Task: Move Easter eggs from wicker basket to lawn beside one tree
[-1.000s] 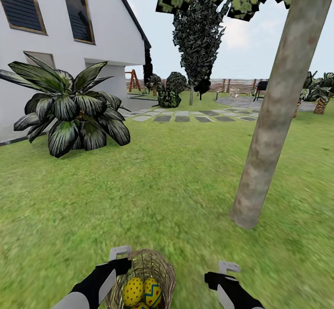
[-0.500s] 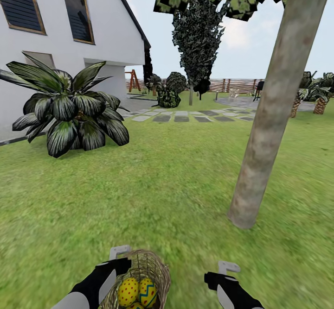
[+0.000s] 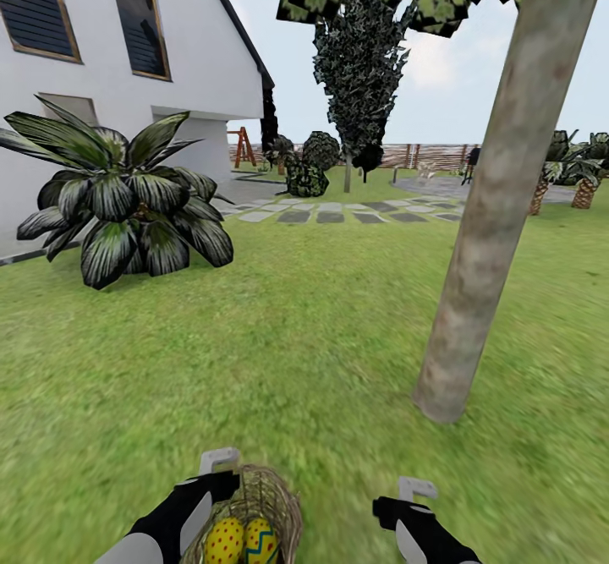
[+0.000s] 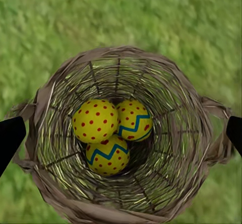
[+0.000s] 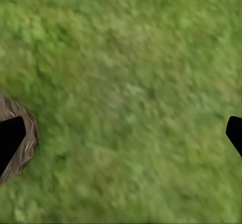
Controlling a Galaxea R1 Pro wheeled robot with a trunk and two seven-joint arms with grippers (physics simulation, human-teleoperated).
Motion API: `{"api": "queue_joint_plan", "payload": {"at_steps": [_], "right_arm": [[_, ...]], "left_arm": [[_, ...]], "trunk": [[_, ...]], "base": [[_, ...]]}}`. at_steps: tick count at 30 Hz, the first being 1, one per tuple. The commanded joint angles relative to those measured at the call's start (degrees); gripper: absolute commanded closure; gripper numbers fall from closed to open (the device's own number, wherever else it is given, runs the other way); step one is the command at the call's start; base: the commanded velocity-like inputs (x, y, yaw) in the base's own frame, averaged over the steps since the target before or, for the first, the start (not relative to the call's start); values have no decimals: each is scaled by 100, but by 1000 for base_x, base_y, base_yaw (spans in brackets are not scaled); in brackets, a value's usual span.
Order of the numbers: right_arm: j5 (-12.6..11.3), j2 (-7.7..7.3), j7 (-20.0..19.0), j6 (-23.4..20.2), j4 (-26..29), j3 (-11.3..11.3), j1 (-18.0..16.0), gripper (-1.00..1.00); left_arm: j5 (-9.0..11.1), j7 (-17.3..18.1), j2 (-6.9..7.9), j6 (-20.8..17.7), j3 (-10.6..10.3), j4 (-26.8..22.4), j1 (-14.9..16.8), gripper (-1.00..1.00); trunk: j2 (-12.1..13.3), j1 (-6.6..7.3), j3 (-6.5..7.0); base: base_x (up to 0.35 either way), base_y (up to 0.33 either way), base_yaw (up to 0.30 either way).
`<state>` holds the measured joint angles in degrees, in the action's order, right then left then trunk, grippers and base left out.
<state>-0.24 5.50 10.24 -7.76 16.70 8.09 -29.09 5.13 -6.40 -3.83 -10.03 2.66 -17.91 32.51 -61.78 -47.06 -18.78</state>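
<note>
You are looking from the robot's head across a broad lawn of mottled green grass (image 3: 296,336). At the lower edge, between your two arms and closer to the left one, sits the small round wicker basket of tan-brown twigs (image 3: 266,496), resting on the grass.

Your left gripper (image 3: 218,461) hangs over the basket's open mouth. In the left wrist view its two dark fingertips (image 4: 10,138) stand spread wide, one either side of the basket (image 4: 121,63), holding nothing. Straight below them lie the three yellow Easter eggs with red dots and blue-edged zigzag bands: one dotted egg (image 4: 95,121), a second with its zigzag showing (image 4: 134,121), and a third (image 4: 107,155), all touching one another at the bottom of the bowl. In the head view two of them (image 3: 225,540) peek over the rim.

Your right gripper (image 3: 416,488) hovers over bare grass, apart from the basket. In the right wrist view its fingertips (image 5: 11,138) are also spread wide and empty, with the basket's edge (image 5: 25,138) beside one of them.

Ahead and to the right stands the tall grey-brown bare tree trunk (image 3: 491,200), rooted in the lawn well beyond the right gripper. A dark-fronded shrub (image 3: 127,200) grows to the left, before a white house (image 3: 127,40).
</note>
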Motion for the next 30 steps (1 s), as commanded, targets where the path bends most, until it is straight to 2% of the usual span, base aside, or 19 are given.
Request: {"api": "queue_joint_plan", "payload": {"at_steps": [1, 9, 25, 27, 29, 30], "right_arm": [[-3, 4, 13, -32, 13, 17, -1, -100], [-3, 4, 13, -28, 9, 17, -1, -100], [-3, -1, 25, 195, 134, 15, 56, -100], [-3, 4, 29, 205, 296, 8, 97, -100], [-3, 24, 34, 173, 784, -17, 225, -100], [-3, 57, 36, 116, 1220, -27, 333, -100]], "left_arm": [[56, -16, -4, -30, 24, -14, 1, -100], [58, 3, -4, -23, 24, -20, 1, -100], [58, 7, -4, -24, 24, -28, -1, -100], [58, -3, -4, -30, 24, -26, 0, -100], [60, -29, -4, -55, 38, -15, 0, -100], [53, -41, -4, -80, 52, 4, 1, -100]], "trunk": [[-4, -3, -7], [-4, -3, -7], [-4, -3, -7], [-4, -3, -7], [-4, -3, -7], [-4, -3, -7]], "base": [[277, -66, 0], [187, -76, 0], [13, -8, 0], [0, 0, 0], [0, 0, 0], [0, 0, 0]]}}
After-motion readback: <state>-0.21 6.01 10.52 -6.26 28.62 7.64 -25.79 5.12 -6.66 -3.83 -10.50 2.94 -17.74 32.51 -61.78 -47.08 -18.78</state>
